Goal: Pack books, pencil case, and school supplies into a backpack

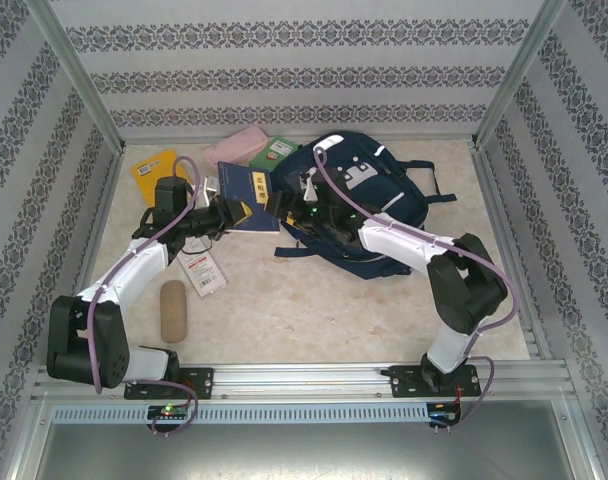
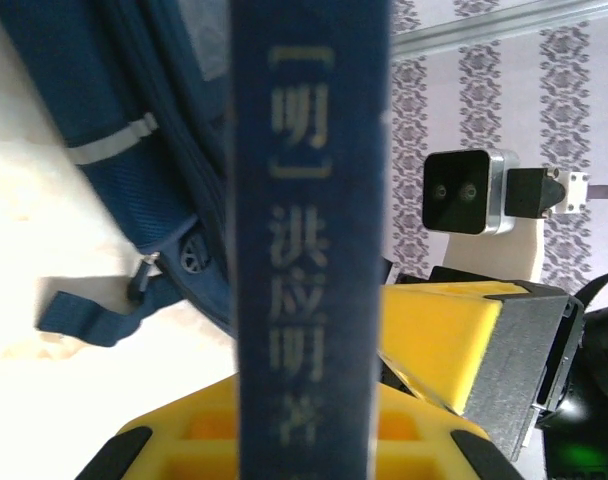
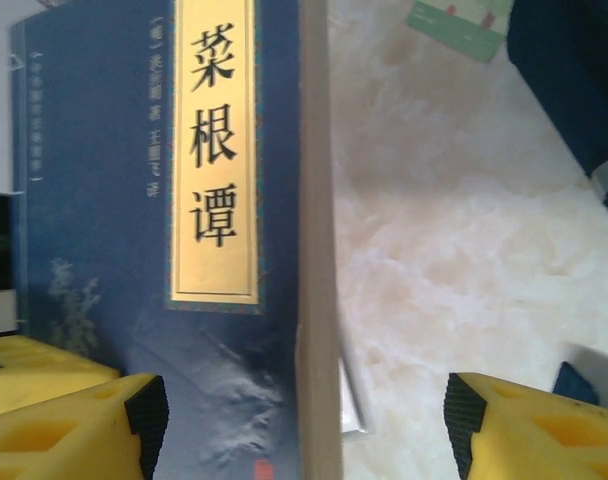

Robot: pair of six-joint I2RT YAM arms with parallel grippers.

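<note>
A: One navy book (image 1: 242, 198) is up off the table, left gripper (image 1: 222, 212) clenched on it, at 9 o'clock of bag (image 1: 399, 200). Right gripper (image 3: 304, 425) jaws wide, astride bk edge, no grip.
B: Left to pack?
A: Most, prob. Yellow book (image 1: 156, 170) at 10 o'clock, pink case (image 1: 234, 147) & green book (image 1: 279, 150) at 12, packet (image 1: 204, 272) & tan piece (image 1: 172, 310) at 8. Right arm sits over bag mouth, cd block entry.

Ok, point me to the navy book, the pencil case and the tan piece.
navy book (image 1: 242, 190): top view, middle of its cover.
pencil case (image 1: 234, 147): top view, middle of its top face.
tan piece (image 1: 173, 310): top view, its centre.
</note>
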